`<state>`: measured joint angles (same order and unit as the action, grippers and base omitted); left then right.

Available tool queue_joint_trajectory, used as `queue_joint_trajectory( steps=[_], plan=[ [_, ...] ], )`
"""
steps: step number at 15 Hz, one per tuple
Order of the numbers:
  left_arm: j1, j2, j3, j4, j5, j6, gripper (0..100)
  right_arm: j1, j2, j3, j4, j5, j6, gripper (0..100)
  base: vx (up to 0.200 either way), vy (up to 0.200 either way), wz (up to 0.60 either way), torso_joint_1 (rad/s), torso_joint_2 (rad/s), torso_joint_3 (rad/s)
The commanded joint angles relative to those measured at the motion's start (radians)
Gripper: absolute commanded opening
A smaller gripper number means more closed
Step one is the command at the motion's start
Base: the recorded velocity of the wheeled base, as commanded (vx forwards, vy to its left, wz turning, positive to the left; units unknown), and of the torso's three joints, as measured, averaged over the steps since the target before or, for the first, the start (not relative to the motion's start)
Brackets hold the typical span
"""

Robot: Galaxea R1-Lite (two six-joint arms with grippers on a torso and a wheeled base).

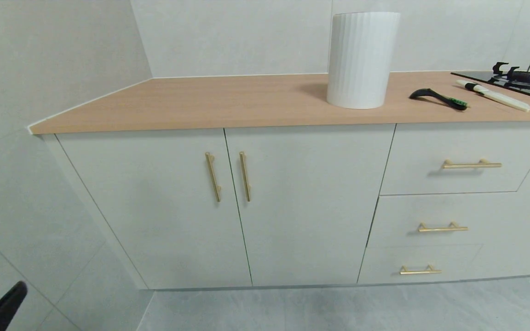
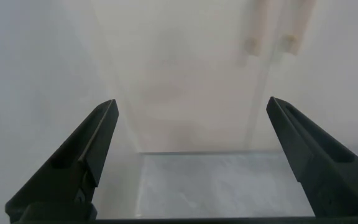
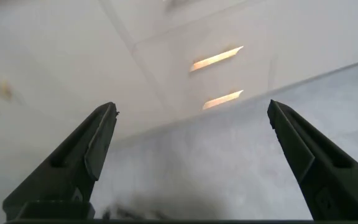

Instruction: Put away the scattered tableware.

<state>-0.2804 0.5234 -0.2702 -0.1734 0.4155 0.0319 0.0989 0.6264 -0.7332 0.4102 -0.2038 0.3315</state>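
- The black curved utensil (image 1: 438, 98) and the white sheathed knife (image 1: 494, 95) are lying loose on the wooden countertop (image 1: 191, 103), right of the tall white ribbed holder (image 1: 361, 59), which is probably their destination.
- The left gripper (image 2: 192, 101) and right gripper (image 3: 192, 104) are hanging low, jaws spread and empty, apparently awaiting an approach.
- The head view is taking in the counter, while the wrist views are facing cream cabinet fronts (image 2: 191, 62) and grey floor (image 3: 229, 162).

You've got a canister (image 1: 361, 59) on the counter (image 1: 200, 103), right of middle. Right of it lies a short utensil (image 1: 437, 98), then a long utensil (image 1: 495, 95), its far end by the stove (image 1: 527, 80). Below: two doors (image 1: 154, 207) left, three stacked drawers (image 1: 463, 161) right.
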Motion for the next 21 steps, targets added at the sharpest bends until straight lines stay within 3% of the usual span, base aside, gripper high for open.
queue_joint_trajectory(
  steps=[1,5,7,8,11,13,14,15,16,17,18,20,21],
  plan=[
    [0.168,-0.298,0.118,0.038,-0.055,0.000,100,-0.110,-0.272,-0.005,0.079,0.000,-0.008,100,0.000,0.000,0.00,0.000,0.00,0.000],
    [0.280,-0.522,0.227,0.123,-0.080,-0.003,100,-0.110,-0.533,0.031,0.147,0.095,-0.014,100,0.000,0.000,0.00,0.000,0.00,0.000],
    [0.282,-0.523,0.270,0.123,-0.084,-0.064,100,-0.099,-0.626,0.115,0.159,0.080,-0.046,100,0.000,0.000,0.00,0.000,0.00,0.000],
    [0.282,-0.523,0.270,0.123,-0.109,-0.083,100,-0.097,-0.626,0.123,0.157,0.011,-0.045,100,0.000,0.000,0.00,0.000,0.00,0.000],
    [0.282,-0.523,0.270,0.135,-0.248,-0.083,100,-0.100,-0.625,0.193,0.153,-0.085,-0.051,100,0.000,0.000,0.00,0.000,0.00,0.000],
    [0.282,-0.523,0.270,0.152,-0.322,-0.046,100,-0.100,-0.625,0.253,0.157,-0.170,-0.060,100,0.000,0.000,0.00,0.000,0.00,0.000],
    [0.282,-0.523,0.270,0.173,-0.391,0.057,100,-0.100,-0.625,0.279,0.151,-0.189,-0.143,100,0.000,0.000,0.00,0.000,0.00,0.000],
    [0.280,-0.523,0.270,0.173,-0.399,0.085,100,-0.100,-0.625,0.301,0.148,-0.187,-0.227,100,0.000,0.000,0.00,0.000,0.00,0.000],
    [0.280,-0.523,0.270,0.173,-0.399,0.080,100,-0.100,-0.625,0.339,0.117,-0.187,-0.292,100,0.000,0.000,0.00,0.000,0.00,0.000],
    [0.280,-0.523,0.270,0.175,-0.397,0.049,100,-0.100,-0.625,0.400,0.039,-0.186,-0.339,100,0.000,0.000,0.00,0.000,0.00,0.000],
    [0.280,-0.523,0.270,0.172,-0.377,-0.067,100,-0.100,-0.626,0.560,-0.157,-0.124,-0.379,100,0.000,0.000,0.00,0.000,0.00,0.000],
    [0.280,-0.523,0.270,0.172,-0.376,-0.049,100,-0.099,-0.626,0.733,-0.496,0.081,-0.387,100,0.000,0.000,0.00,0.000,0.00,0.000],
    [0.280,-0.523,0.270,0.172,-0.374,-0.046,100,-0.099,-0.625,0.733,-0.467,0.170,-0.385,100,0.000,0.000,0.00,0.000,0.00,0.000]
  ],
)
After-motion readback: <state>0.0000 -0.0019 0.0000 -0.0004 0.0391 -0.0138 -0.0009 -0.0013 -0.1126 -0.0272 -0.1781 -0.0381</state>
